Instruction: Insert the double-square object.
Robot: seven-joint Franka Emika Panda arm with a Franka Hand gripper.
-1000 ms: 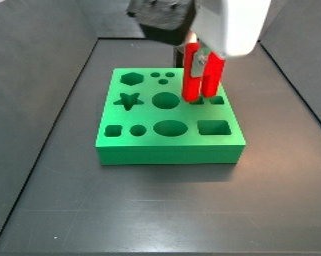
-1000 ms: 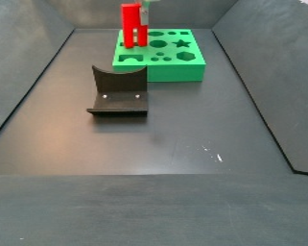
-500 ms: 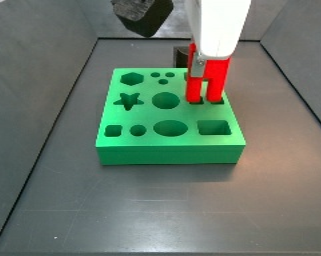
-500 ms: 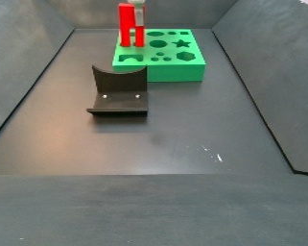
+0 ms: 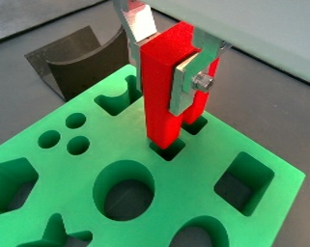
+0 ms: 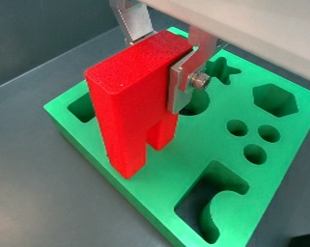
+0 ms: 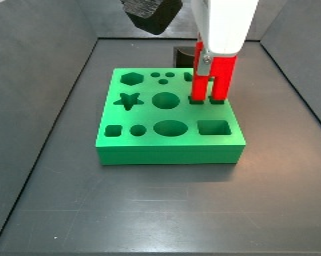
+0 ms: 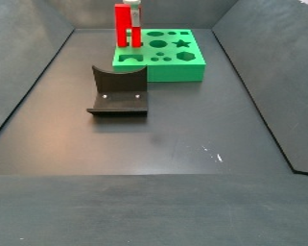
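The double-square object [image 5: 168,92], clamped in the tool [image 5: 170,68], has been moved sideways since a second ago; its feet are just above the green board [image 5: 67,174].

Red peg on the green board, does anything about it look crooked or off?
Nothing stands out. The red peg stands upright in the end effector, its legs just above the slots at the green board edge; not fully seated yet.
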